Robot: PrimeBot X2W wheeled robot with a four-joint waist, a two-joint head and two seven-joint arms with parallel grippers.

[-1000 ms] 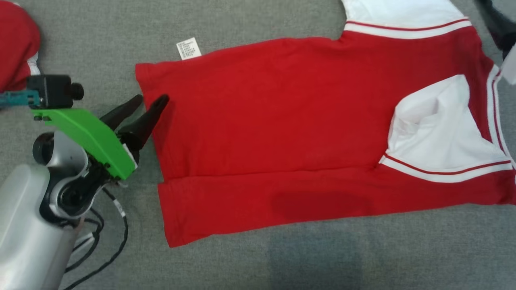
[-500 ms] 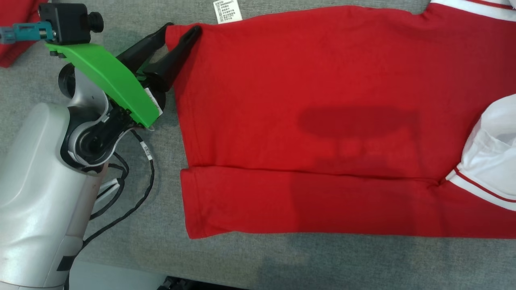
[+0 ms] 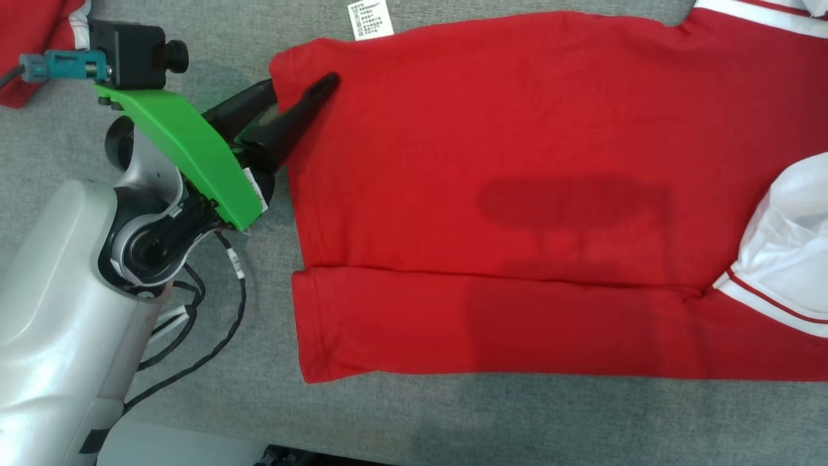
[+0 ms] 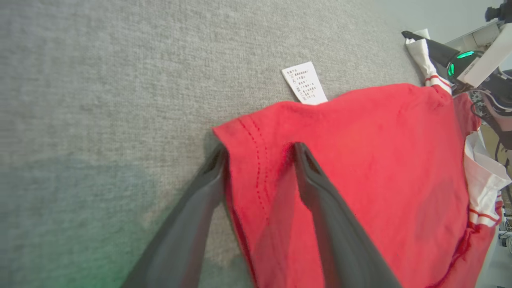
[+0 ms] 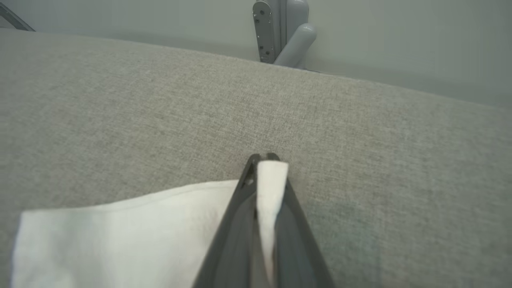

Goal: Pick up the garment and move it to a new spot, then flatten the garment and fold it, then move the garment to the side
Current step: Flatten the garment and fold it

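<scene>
**Red garment (image 3: 517, 194) with white sleeves:** it lay spread across the grey counter (image 3: 453, 414). A fold line ran along its near side, and its white label (image 3: 370, 19) poked out past the far edge.

**Left end effector (image 3: 301, 83):** the fingers were spread and straddled the hem at the garment's corner. One finger lay on top of the red cloth. The other sat at the hem's edge, beside bare counter.

**Right end effector (image 5: 266, 160):** the fingers were pressed together, pinching a fold of the garment's white cloth close over the counter.

**Second red cloth (image 3: 26, 39):** it sat at the counter's far left corner, apart from the garment.

**Black cables (image 3: 213, 336):** they hung in loops below the left wrist.
</scene>
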